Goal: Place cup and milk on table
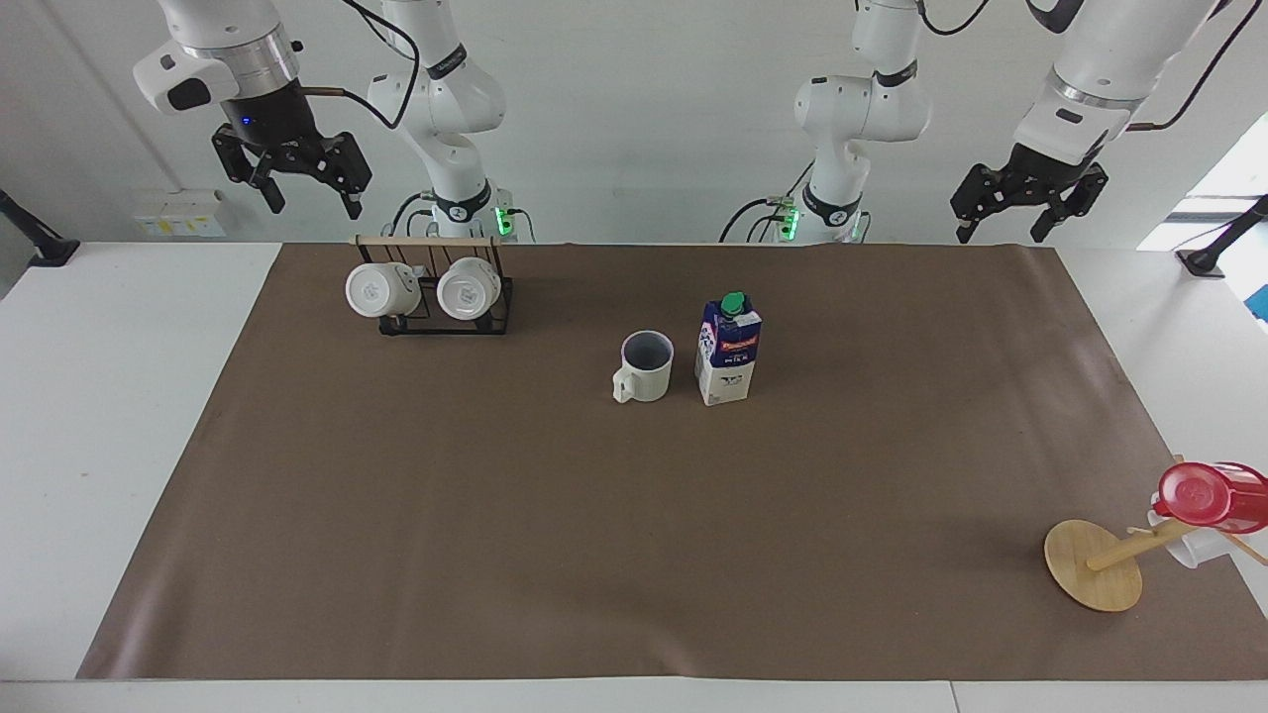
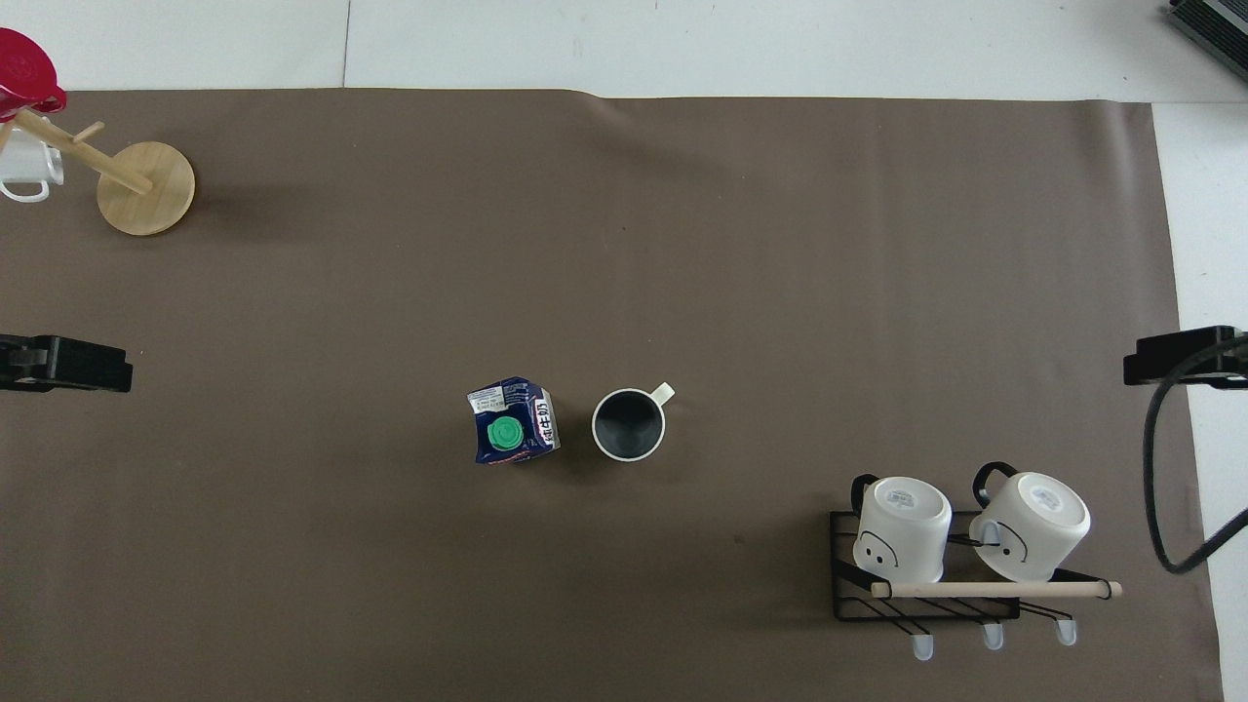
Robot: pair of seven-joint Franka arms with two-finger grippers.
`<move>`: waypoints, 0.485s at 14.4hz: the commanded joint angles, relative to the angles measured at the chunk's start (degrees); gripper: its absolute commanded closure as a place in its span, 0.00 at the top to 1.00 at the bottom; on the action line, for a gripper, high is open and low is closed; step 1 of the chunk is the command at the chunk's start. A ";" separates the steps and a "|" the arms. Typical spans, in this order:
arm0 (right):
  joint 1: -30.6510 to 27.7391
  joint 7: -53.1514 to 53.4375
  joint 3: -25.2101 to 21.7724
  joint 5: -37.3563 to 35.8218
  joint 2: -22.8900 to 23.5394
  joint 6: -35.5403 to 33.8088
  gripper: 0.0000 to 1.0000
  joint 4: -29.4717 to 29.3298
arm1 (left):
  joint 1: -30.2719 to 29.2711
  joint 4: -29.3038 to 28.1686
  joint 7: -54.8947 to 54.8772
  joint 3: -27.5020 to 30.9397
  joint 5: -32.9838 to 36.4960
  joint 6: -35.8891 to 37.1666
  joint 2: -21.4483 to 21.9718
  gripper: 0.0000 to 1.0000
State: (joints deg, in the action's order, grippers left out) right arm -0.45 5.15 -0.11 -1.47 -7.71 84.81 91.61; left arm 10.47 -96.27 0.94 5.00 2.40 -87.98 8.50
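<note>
Standing upright side by side: cream-white ceramic mug [image 1: 646,367], blue-white milk carton [image 1: 728,353]; both grippers spread, empty, raised; carton could topple if bumped.

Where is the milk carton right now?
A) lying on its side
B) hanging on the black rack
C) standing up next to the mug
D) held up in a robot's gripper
C: the milk carton stands upright on the brown paper beside the mug, and no gripper is touching it.

Black wire rack [image 2: 926,585], overhead view 4 o'clock, carries two inverted white mugs [image 2: 902,526]. Wooden mug tree [image 2: 144,187], toppled at 10 o'clock, bears a red cup [image 2: 24,73] and a white mug [image 2: 24,168].
</note>
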 commanded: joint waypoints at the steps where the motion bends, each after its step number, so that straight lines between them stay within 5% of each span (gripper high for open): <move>1: -0.08 -1.11 -0.25 0.59 -0.38 -0.88 1.00 0.15 | -1.94 0.91 -0.85 -2.18 -1.34 1.23 -0.33 1.00; 7: -0.08 -1.11 -0.25 0.59 -0.38 -0.88 1.00 0.15 | -4.58 0.82 -0.76 -6.76 -3.02 2.38 -0.16 1.00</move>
State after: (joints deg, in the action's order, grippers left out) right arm -0.45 5.15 -0.11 -1.47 -7.71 84.81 91.61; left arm 7.72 -96.27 0.94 -0.79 0.42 -86.97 8.47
